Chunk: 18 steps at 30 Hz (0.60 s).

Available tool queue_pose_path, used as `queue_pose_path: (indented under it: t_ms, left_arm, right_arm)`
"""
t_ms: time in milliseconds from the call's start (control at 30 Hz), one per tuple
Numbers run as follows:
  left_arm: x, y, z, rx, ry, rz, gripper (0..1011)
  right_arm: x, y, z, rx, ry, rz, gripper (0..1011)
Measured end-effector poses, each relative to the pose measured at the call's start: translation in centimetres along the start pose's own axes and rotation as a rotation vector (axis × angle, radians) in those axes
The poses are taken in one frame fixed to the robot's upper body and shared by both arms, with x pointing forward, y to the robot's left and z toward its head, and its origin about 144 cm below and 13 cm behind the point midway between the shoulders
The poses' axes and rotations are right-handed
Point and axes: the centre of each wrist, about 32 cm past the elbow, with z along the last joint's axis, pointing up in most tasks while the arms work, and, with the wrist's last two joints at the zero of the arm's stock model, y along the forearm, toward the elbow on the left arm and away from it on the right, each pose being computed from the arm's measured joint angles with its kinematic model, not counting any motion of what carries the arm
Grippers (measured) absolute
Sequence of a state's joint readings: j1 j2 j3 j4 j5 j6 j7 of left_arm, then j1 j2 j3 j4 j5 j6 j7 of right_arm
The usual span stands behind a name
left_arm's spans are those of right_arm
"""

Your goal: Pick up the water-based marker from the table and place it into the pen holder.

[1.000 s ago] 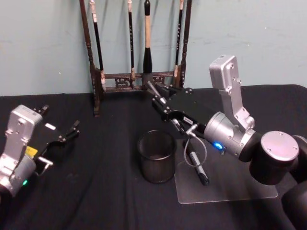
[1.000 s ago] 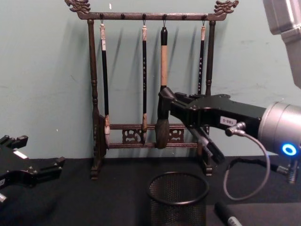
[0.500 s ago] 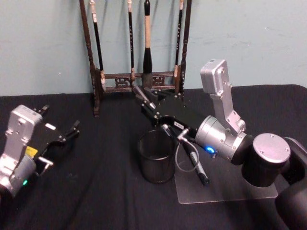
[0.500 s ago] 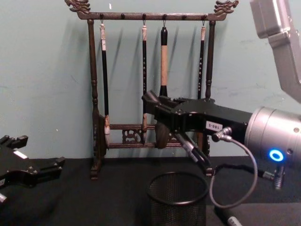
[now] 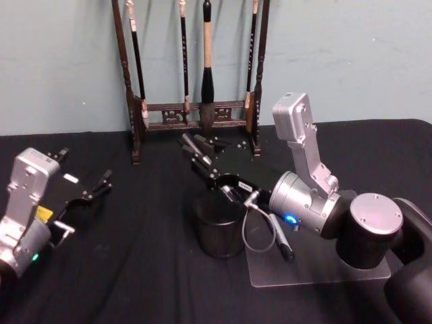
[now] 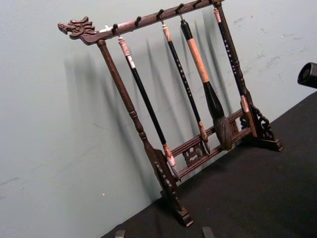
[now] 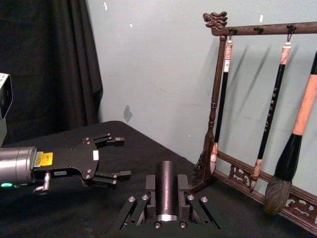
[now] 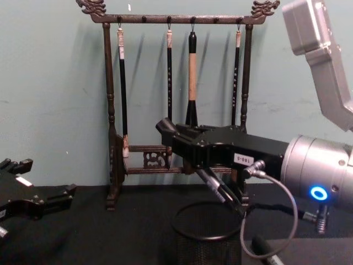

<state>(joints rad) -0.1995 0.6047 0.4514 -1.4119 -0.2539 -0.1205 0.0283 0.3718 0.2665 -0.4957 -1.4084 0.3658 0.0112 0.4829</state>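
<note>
My right gripper [image 5: 195, 148] is shut on a dark marker [image 8: 219, 189], which slants down from the fingers. The marker's lower end hangs just over the right rim of the black mesh pen holder [image 8: 207, 238]. In the head view the gripper reaches over the pen holder [image 5: 219, 228] from the right. The right wrist view shows the marker [image 7: 166, 190] as a dark barrel with a silver band, clamped between the fingers [image 7: 184, 194]. My left gripper [image 5: 101, 184] rests open at the table's [image 5: 135, 270] left side, away from the holder.
A second dark marker [image 5: 279, 238] lies on a clear plate [image 5: 324, 266] right of the holder. A tall dark wooden rack [image 5: 196, 108] of hanging brushes stands at the back against the wall. Bare black cloth lies between the left gripper and the holder.
My right gripper has moved left and lower with the marker, from behind and right of the holder to over its rim. The left arm has not moved.
</note>
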Motion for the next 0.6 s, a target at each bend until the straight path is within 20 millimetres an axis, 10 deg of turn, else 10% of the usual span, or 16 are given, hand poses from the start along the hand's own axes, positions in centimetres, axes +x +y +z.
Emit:
queue_pose_path:
  t_ms: [600]
  left_arm:
    - [0.0,0.0,0.0,0.0,0.0,0.0,1001]
  right_arm:
    - [0.01,0.23,-0.22,-0.019,0.003,0.004,255]
